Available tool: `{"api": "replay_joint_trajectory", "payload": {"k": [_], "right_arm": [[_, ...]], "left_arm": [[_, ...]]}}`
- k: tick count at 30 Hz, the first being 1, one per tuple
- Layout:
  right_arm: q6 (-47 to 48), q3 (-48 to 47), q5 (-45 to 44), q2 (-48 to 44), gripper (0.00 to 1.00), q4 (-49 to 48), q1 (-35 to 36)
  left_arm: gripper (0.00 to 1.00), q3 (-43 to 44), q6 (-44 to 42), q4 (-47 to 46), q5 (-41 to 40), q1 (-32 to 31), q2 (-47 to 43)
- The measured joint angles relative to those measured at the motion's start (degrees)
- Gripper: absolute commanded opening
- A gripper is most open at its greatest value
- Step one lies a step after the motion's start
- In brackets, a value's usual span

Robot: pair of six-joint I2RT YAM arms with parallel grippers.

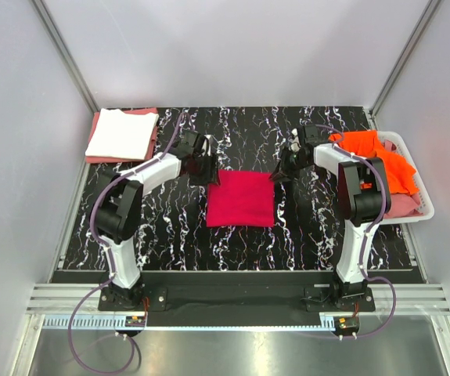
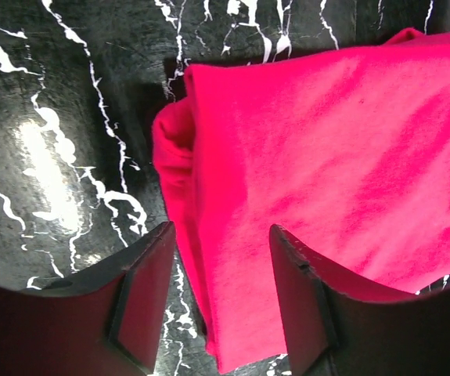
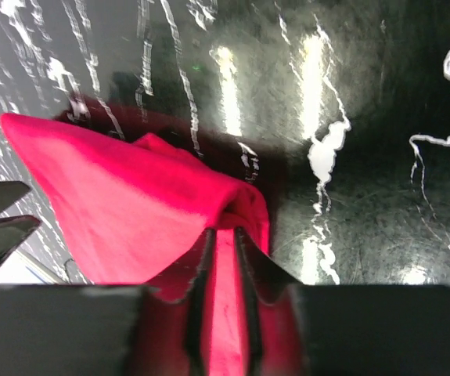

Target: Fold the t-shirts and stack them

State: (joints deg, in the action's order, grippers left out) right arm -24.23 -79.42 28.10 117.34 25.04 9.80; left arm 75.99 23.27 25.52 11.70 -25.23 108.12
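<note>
The crimson-red t-shirt point(image 1: 240, 200) lies folded into a rectangle on the middle of the black marbled table. At its far left corner my left gripper point(image 1: 203, 168) hovers open; in the left wrist view the jaws point(image 2: 221, 274) stand wide apart above the shirt's folded edge point(image 2: 326, 157), holding nothing. My right gripper point(image 1: 279, 174) is at the far right corner, shut on a pinch of the red cloth point(image 3: 131, 196) that runs up between the narrow fingers point(image 3: 225, 235). A white t-shirt point(image 1: 123, 131) lies folded on a salmon-pink one point(image 1: 153, 137) at the far left.
A white perforated basket point(image 1: 424, 205) stands at the right edge of the table and holds a crumpled bright orange t-shirt point(image 1: 381, 157) over pinkish cloth point(image 1: 403, 205). Grey walls close in the back and both sides.
</note>
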Motion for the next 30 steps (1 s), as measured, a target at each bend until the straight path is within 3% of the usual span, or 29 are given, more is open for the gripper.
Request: {"api": "replay_joint_trajectory", "payload": {"k": [6, 12, 22, 28, 30], "right_arm": [[0.00, -3.48, -0.04, -0.26, 0.14, 0.81, 0.00], [-0.04, -4.31, -0.20, 0.09, 0.15, 1.36, 0.00], [-0.33, -9.16, -0.68, 5.29, 0.17, 1.53, -0.11], [-0.90, -10.49, -1.44, 5.53, 0.24, 2.08, -0.17], [-1.09, -10.47, -1.70, 5.11, 0.30, 2.54, -0.20]], "left_arm": [[0.51, 0.59, -1.01, 0.63, 2.10, 0.52, 0.00], [0.51, 7.13, -1.03, 0.55, 4.15, 0.50, 2.47], [0.55, 8.63, -1.01, 0.94, 3.67, 0.74, 6.75], [0.60, 4.52, -1.03, 0.92, 2.47, 1.20, 1.90], [0.62, 2.23, -1.05, 1.14, 2.49, 1.27, -0.26]]}}
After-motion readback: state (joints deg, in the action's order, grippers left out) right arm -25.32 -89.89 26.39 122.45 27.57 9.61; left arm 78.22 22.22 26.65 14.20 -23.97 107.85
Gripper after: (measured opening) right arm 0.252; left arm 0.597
